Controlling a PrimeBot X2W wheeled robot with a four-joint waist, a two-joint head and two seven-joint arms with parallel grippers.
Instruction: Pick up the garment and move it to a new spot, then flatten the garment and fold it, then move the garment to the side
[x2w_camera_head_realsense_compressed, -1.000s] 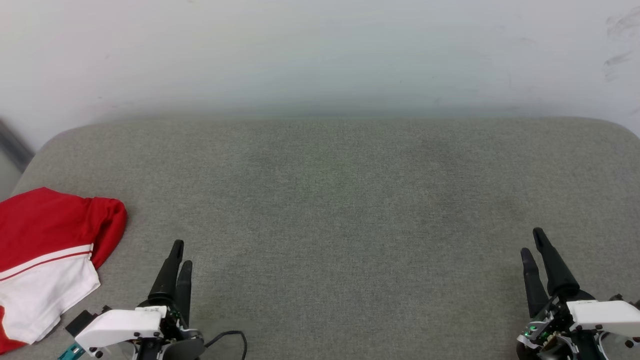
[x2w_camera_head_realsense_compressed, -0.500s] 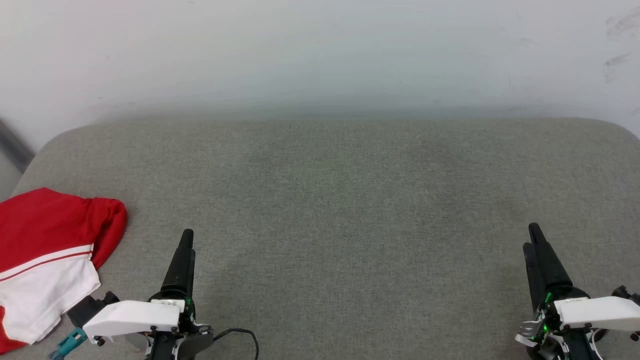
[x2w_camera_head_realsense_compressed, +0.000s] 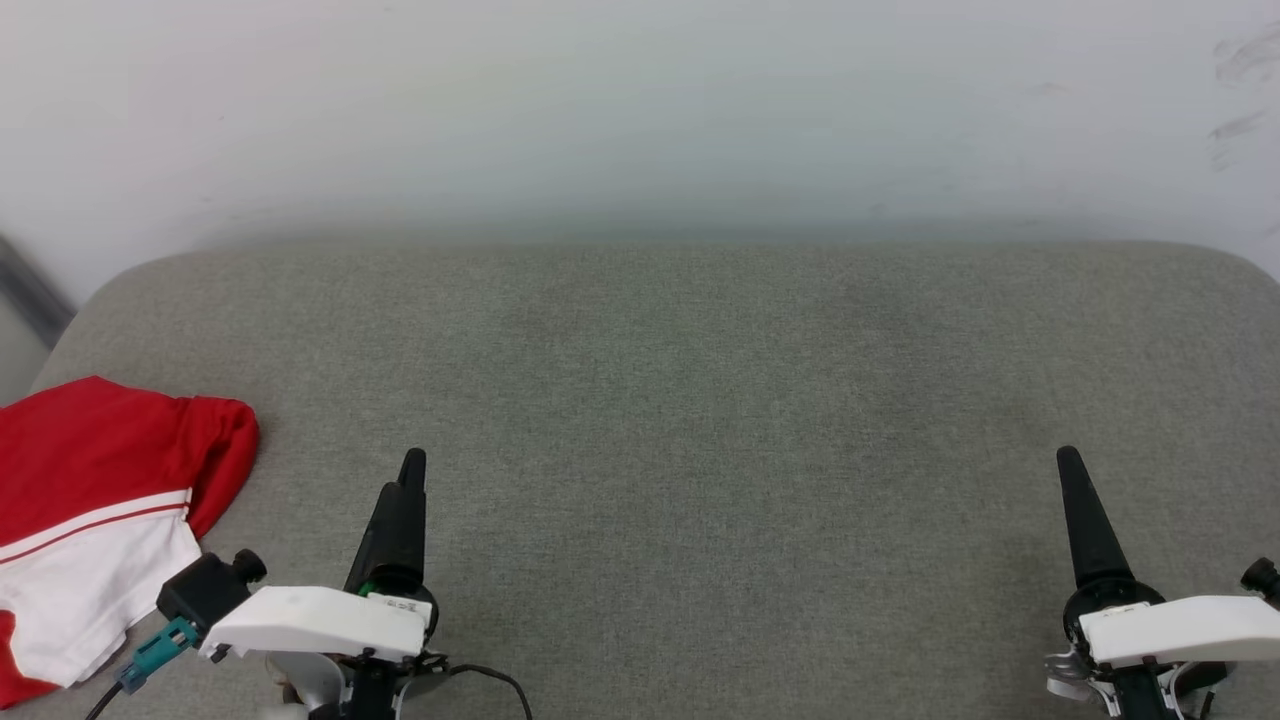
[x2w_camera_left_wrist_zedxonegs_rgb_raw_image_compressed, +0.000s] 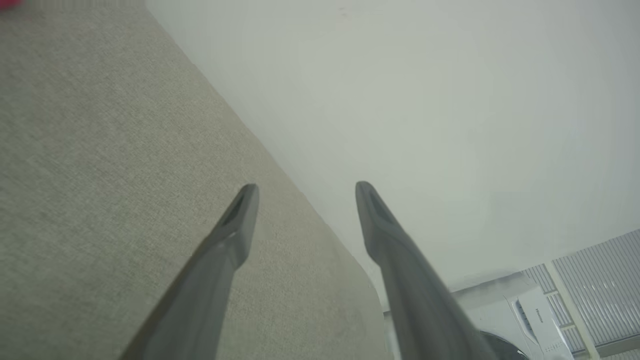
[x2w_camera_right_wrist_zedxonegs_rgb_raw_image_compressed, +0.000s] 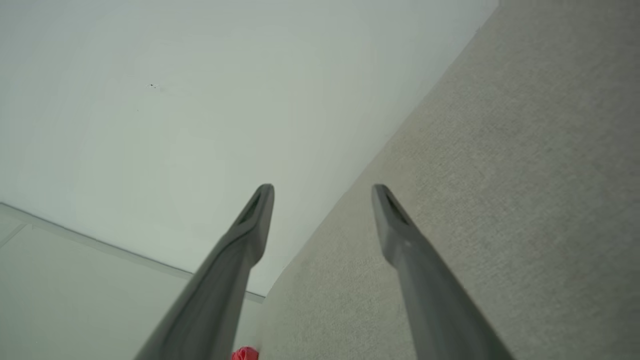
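The garment lies bunched at the cushion's near left corner, beside my left gripper but clear of it. It is soft red cloth, rounded into a fold at its right end. A thin red-and-white stripe crosses it, and below that a smooth white panel runs toward the front edge. The cushion is grey woven fabric with a fine grain, flat on top with rounded corners. It runs back to a plain, matt, pale wall.

Both grippers are over the cushion's near edge and hold nothing. In the left wrist view the two tapering dark fingers stand wide apart with only cushion and wall showing between them. The right gripper is spread the same way in its own wrist view. Each wrist carries a white moulded shell. A black cable curls behind the left one, and a teal plug shows just beside the white panel.

Since a second ago, my left gripper has gone forward and to the right, away from the garment. It has also rolled, so the fingers that showed side by side now line up as one spike in the head view. The right gripper has rolled likewise with little travel. The head view has dipped slightly, but the garment has not moved on the cushion.
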